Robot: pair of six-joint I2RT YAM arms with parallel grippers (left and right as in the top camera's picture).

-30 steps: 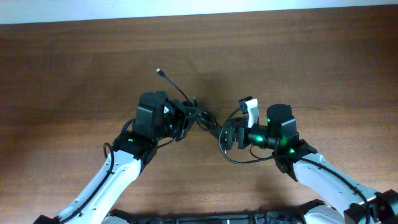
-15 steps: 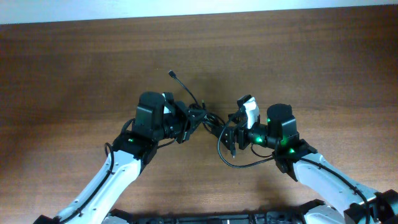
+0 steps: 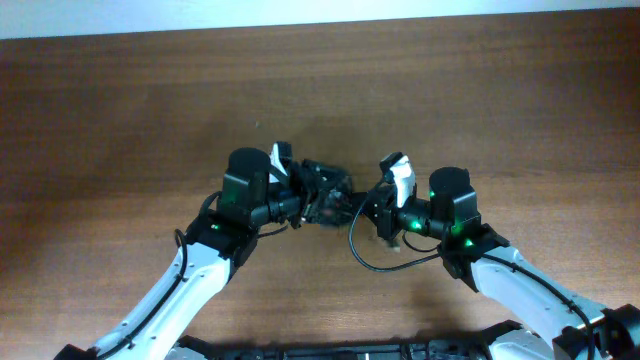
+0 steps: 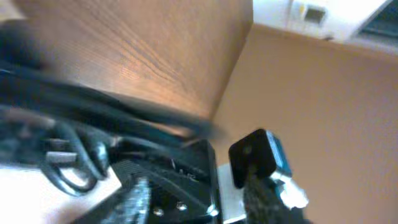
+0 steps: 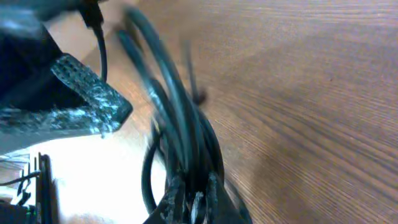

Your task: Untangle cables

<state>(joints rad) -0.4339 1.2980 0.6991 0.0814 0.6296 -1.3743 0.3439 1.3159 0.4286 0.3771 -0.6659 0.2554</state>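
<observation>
Cables: the cables [image 3: 325,190] are being kept as one dark knot over the middle of the table [image 3: 120,110], between the two grippers and touching both.

Loop: one slack loop [image 3: 362,257] is being seen against the wood in the overhead view. It is the right arm's own wire, curving out from the wrist camera and passing just beside the right gripper, on the side toward the robot.

Left gripper: the left gripper [image 3: 298,193] is being pushed into the left side of the knot. Its tips are being covered by the cords, and the left wrist view is blurred, but the jaws are apart.

Right gripper: the right gripper [image 3: 383,212] is being held against the right side of the knot. In the right wrist view several cords of the cables [image 5: 180,140] are being passed between its rough grey fingers [image 5: 87,102] and seem to be pinched there.
</observation>
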